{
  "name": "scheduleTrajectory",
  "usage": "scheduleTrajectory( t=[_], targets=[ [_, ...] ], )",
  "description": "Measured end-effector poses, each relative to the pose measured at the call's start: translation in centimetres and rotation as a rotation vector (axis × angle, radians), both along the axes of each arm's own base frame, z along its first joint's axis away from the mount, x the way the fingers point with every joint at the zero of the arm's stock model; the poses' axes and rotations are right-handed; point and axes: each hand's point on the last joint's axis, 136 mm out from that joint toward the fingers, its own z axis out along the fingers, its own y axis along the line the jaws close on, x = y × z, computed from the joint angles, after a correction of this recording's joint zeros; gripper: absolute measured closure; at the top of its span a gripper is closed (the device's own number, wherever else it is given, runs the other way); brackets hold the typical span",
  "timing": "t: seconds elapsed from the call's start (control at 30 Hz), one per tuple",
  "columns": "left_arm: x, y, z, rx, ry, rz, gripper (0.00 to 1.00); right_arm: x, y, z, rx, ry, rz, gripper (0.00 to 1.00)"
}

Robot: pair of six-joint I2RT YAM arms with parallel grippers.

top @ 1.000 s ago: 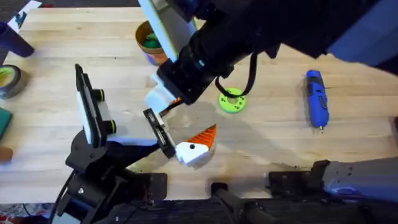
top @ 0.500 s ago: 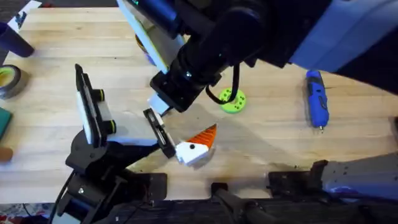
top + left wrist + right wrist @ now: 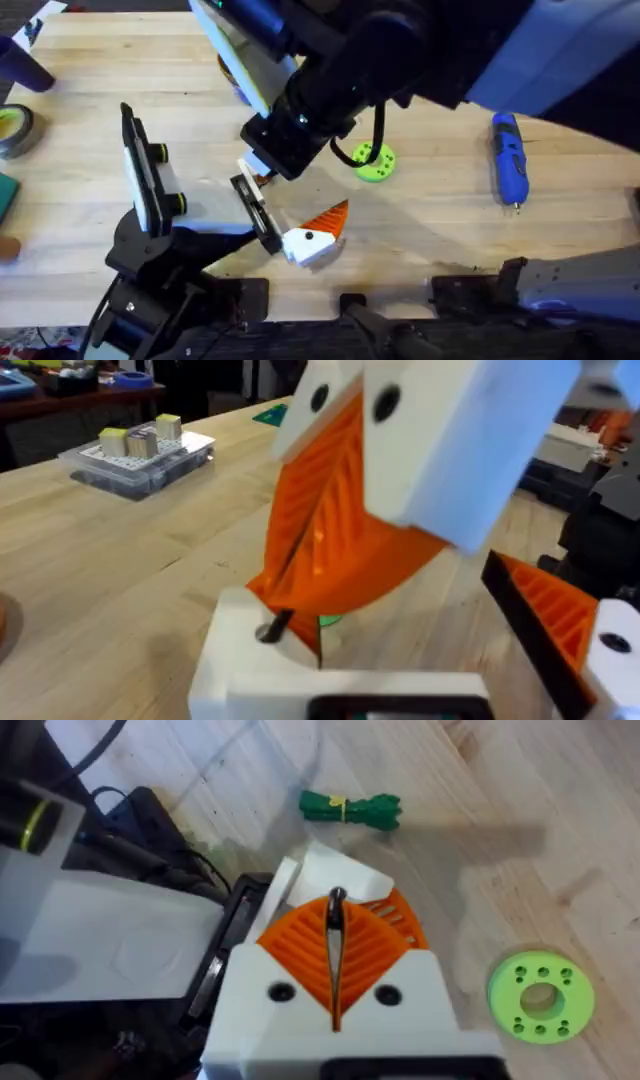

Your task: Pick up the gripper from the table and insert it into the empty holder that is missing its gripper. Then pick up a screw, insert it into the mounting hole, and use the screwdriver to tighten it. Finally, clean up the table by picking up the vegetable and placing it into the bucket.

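Recorded right tool [image 3: 335,925] with orange pads pressed together, clamped on a thin dark screw [image 3: 336,900], hovering over the bench [image 3: 440,230] close above the holder [image 3: 256,215]. Found gripper [image 3: 312,238] mounted at the near end of the holder, white base against the plate, orange tip pointing toward a green perforated disc [image 3: 373,160]. Logged screwdriver [image 3: 508,160] flat on the bench, well off to the right, and green vegetable [image 3: 350,808] lying apart beyond the tool.
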Motion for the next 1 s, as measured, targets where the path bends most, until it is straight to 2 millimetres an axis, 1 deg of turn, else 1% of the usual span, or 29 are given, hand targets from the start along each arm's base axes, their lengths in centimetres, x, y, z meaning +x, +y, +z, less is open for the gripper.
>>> scheduleTrajectory(
  t=[0.23,0.5,0.57,1.0],
  targets=[
    [0.0,0.0,0.0,0.0,0.0,0.0,0.007,0.05,0.08,0.06,0.0,-0.018,0.03,0.994],
    [0.0,0.0,0.0,0.0,0.0,0.0,0.007,0.06,0.06,0.04,-0.018,-0.089,0.158,0.995],
    [0.01,0.0,0.0,0.0,0.0,0.0,0.007,0.53,-0.23,-0.04,-0.043,-0.133,0.183,0.995],
    [0.01,0.0,0.0,0.0,0.0,0.0,0.007,0.69,-0.27,-0.05,-0.055,-0.158,0.202,0.995]
  ],
)
